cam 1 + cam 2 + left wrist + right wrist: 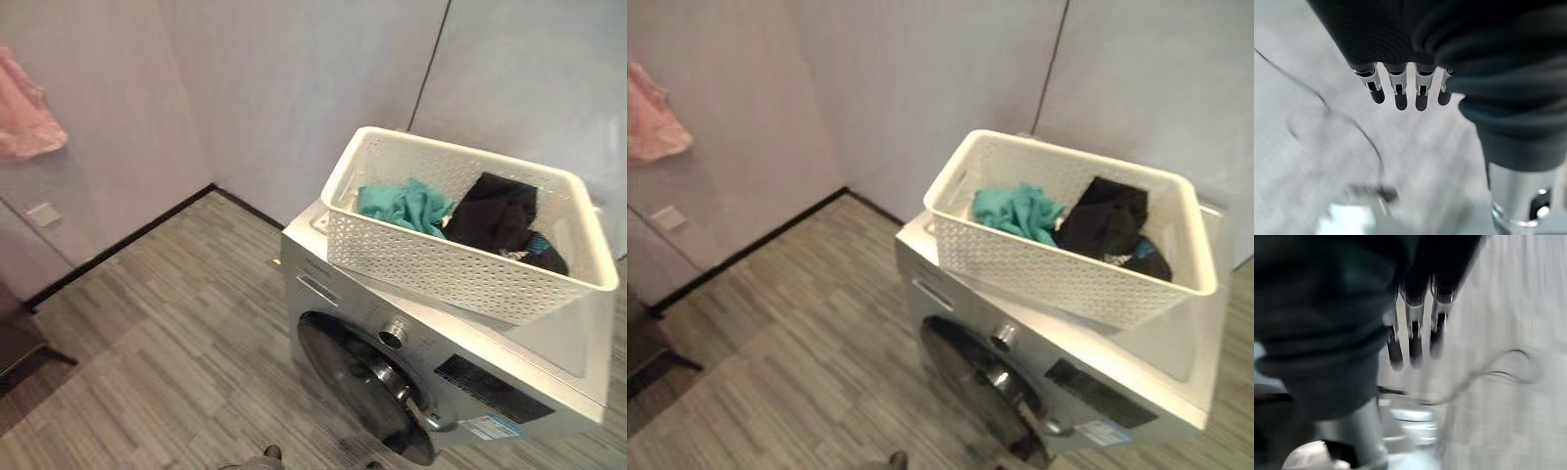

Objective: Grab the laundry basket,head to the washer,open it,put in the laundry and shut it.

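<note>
Laundry basket (pixel 460 259), white with perforated walls, sits on top of the washer (pixel 549 367), slightly askew so that only its left front corner reaches the front edge. Inside it lie a teal garment (pixel 404 206) toward the left end and a black garment (pixel 500 217) just beside it toward the right, the two touching near the middle. The washer is a white front loader; its round dark door (pixel 367 387) is closed, with a knob (pixel 393 336) above it and a dark display strip (pixel 495 389) to the right of the knob. The machine stands on a grey wood-pattern floor (pixel 167 333) close to a corner of pale walls with a black skirting line. At the far left a pink cloth (pixel 24 117) hangs against the wall, with a small wall plate (pixel 42 213) below it.

The left hand (pixel 1400 93) shows in its wrist view hanging above the floor, fingers straight and relaxed, holding nothing. The right hand (pixel 1415 338) shows in its own wrist view likewise over the floor, fingers extended and loose, with nothing in its grasp. Neither hand touches the basket or the washer
</note>
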### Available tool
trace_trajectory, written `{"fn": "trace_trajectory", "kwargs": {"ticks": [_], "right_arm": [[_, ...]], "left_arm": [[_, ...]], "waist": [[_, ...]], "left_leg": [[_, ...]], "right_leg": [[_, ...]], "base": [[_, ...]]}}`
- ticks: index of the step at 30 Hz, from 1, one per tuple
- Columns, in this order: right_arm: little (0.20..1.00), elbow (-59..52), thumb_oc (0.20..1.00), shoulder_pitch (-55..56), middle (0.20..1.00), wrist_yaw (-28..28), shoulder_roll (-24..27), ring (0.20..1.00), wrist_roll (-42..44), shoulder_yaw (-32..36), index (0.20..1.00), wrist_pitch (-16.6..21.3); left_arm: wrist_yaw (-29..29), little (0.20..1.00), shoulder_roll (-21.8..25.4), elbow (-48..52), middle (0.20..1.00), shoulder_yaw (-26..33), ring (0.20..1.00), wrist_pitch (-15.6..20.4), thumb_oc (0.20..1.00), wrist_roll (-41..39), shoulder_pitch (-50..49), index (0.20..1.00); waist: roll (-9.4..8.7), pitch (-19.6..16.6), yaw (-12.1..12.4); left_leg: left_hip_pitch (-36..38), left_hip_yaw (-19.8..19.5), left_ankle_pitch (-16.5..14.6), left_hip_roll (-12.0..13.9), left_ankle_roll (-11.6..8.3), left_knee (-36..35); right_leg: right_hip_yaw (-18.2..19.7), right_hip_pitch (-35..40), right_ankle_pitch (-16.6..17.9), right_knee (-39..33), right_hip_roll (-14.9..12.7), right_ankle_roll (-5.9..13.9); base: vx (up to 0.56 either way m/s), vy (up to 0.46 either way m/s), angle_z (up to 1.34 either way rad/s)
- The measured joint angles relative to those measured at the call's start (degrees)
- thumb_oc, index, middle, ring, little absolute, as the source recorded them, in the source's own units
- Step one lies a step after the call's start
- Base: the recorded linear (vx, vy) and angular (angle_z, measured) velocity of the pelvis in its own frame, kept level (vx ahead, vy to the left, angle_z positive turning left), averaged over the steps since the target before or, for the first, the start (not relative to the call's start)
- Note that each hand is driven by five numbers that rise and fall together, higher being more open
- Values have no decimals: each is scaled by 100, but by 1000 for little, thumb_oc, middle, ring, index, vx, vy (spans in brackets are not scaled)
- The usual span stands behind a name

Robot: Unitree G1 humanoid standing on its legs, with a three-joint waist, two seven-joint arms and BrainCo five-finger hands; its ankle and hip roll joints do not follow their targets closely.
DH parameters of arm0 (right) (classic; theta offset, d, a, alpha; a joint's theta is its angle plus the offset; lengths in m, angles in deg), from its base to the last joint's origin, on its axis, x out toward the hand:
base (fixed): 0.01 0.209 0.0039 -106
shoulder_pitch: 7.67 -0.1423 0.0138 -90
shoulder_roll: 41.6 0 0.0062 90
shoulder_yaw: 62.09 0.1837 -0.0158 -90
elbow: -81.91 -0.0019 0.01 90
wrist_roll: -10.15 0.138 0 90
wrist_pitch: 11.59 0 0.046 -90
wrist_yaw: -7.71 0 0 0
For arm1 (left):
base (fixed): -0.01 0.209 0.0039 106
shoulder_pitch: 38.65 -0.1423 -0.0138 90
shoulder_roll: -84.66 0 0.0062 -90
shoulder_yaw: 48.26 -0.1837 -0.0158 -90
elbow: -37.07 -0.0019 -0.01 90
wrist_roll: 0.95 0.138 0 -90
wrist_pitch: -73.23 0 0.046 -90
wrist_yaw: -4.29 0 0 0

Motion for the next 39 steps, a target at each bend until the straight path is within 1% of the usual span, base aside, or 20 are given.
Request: {"fn": "trace_trajectory", "kwargs": {"ticks": [1, 2, 4, 5, 8, 10, 11, 16, 21, 24, 29, 32, 39], "right_arm": [[1000, -211, 1000, 136, 1000, -1, 53, 1000, -14, -304, 1000, -22], [1000, -143, 1000, 65, 1000, -18, 75, 1000, -128, -537, 1000, -29], [1000, -255, 1000, -95, 1000, 2, 319, 1000, -526, -836, 1000, -69], [1000, -418, 1000, -97, 1000, 2, 504, 1000, -749, -987, 1000, -56], [1000, -621, 1000, -197, 1000, -4, 771, 1000, -950, -876, 1000, 75], [1000, -627, 1000, -249, 1000, 0, 749, 1000, -962, -823, 1000, 89], [1000, -633, 1000, -281, 1000, 8, 694, 1000, -935, -799, 1000, 99], [1000, -767, 1000, -204, 1000, 29, 594, 1000, -674, -721, 1000, 114], [1000, -859, 1000, -208, 1000, 39, 541, 1000, -447, -717, 1000, 120], [1000, -900, 1000, -249, 1000, 34, 548, 1000, -445, -706, 1000, 125], [1000, -1071, 1000, -392, 1000, -10, 669, 1000, -457, -724, 1000, 177], [1000, -1082, 1000, -425, 1000, -7, 663, 1000, -456, -722, 1000, 232], [1000, -1010, 1000, -346, 1000, 0, 583, 1000, -450, -720, 1000, 226]], "left_arm": [[42, 1000, -27, -16, 1000, 36, 1000, -24, 1000, -156, 28, 1000], [42, 1000, 1, -26, 1000, -20, 1000, -41, 1000, -298, -13, 1000], [17, 1000, 121, 259, 1000, -260, 1000, -38, 1000, -364, -63, 1000], [-36, 1000, 206, 463, 1000, -283, 1000, 5, 1000, -455, -107, 1000], [-155, 1000, 462, 584, 1000, -131, 1000, 105, 1000, -638, -107, 1000], [-177, 1000, 600, 615, 1000, -86, 1000, 135, 1000, -763, -249, 1000], [-179, 1000, 645, 545, 1000, -41, 1000, 140, 1000, -793, -300, 1000], [-214, 1000, 631, 437, 1000, 19, 1000, 145, 1000, -801, -453, 1000], [-241, 1000, 624, 451, 1000, 44, 1000, 246, 1000, -854, -491, 1000], [-261, 1000, 620, 448, 1000, 67, 1000, 248, 1000, -1021, -490, 1000], [-260, 1000, 619, 454, 1000, 62, 1000, 264, 1000, -1019, -486, 1000], [-254, 1000, 609, 452, 1000, 63, 1000, 276, 1000, -1017, -444, 1000], [-252, 1000, 588, 454, 1000, 60, 1000, 305, 1000, -1018, -374, 1000]], "waist": [[-14, -23, -11], [25, -39, -124], [103, -59, -140], [117, -105, -138], [106, -174, -106], [119, -202, -74], [95, -216, -62], [89, -216, -38], [99, -213, 10], [113, -205, 14], [158, -179, 20], [179, -177, 26], [216, -162, 12]], "left_leg": [[16, -10, 13, 7, -7, -13], [31, -10, 19, 6, -13, -16], [106, -38, 23, -3, -19, -44], [114, -73, 45, 1, -43, -92], [221, -157, 140, 43, -74, -265], [247, -161, 138, 65, -83, -288], [241, -161, 138, 79, -82, -288], [202, -178, 141, 87, -79, -279], [198, -190, 151, 91, -93, -280], [198, -210, 155, 88, -95, -270], [194, -239, 160, 81, -99, -269], [190, -264, 163, 83, -105, -269], [190, -259, 163, 83, -104, -271]], "right_leg": [[-20, 3, 7, 1, 10, 5], [-19, 16, 26, 2, 22, 0], [-37, 104, 25, 2, 38, 0], [-72, 107, 23, 1, 38, -1], [-161, 179, -14, -1, 41, 10], [-166, 203, -44, -2, 64, 10], [-163, 197, -72, -13, 75, 2], [-166, 177, -69, -36, 83, -4], [-174, 181, -67, -36, 91, -7], [-191, 184, -67, -28, 91, -7], [-224, 194, -67, -21, 94, -6], [-253, 203, -70, -19, 93, -9], [-252, 203, -69, -2, 92, -9]], "base": [[-4, -2, 10], [0, 0, 0], [-30, -24, 8], [-12, -19, 21], [-2, -14, 15], [0, 0, 0], [0, 0, 0], [0, 0, 0], [0, 0, 0], [0, -1, 1], [0, -2, 2], [4, 0, 4], [0, 0, 0]]}}
